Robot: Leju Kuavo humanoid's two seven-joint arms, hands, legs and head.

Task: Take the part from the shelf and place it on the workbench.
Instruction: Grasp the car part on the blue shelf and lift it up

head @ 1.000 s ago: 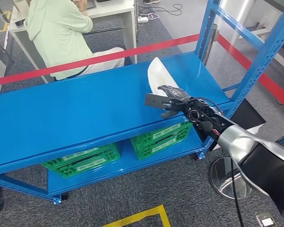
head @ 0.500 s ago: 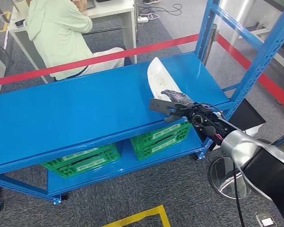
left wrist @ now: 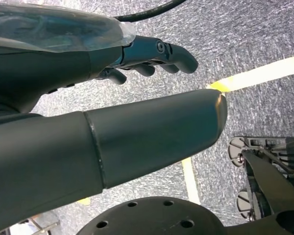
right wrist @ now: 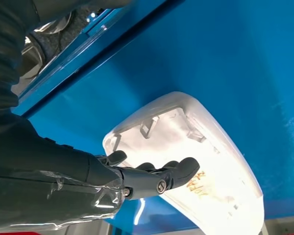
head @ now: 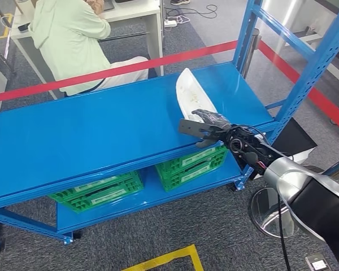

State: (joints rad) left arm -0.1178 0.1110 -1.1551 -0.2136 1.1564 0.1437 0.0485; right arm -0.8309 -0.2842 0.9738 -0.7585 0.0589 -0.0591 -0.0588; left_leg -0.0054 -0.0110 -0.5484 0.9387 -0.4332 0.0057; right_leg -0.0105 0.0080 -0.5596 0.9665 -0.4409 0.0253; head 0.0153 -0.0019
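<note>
Right hand point(head: 206, 129), reaching forward over the top board of the blue shelf point(head: 95, 135), fingers point(right wrist: 175, 174) spread and slightly curled, thumb held out to the side; it holds nothing. The fingertips lie over the near end of the white part point(head: 189, 93); whether they touch it cannot be told. The part, a shallow curved plastic shell with small ribs and clips on its inner face and handwriting near one end point(right wrist: 195, 183), lies hollow side up on the shelf's top board toward its right end, close to the right upright. Left hand point(left wrist: 149, 56), seen over grey carpet with yellow floor tape point(left wrist: 263, 73), fingers loosely curled and apart, thumb extended, nothing in it. On the lower board of the shelf stand two stacks of green crates point(head: 193, 164). Behind the shelf runs a red barrier tape point(head: 116, 70); beyond it a person point(head: 69, 39) in a pale green top sits at a white desk point(head: 133, 11).
</note>
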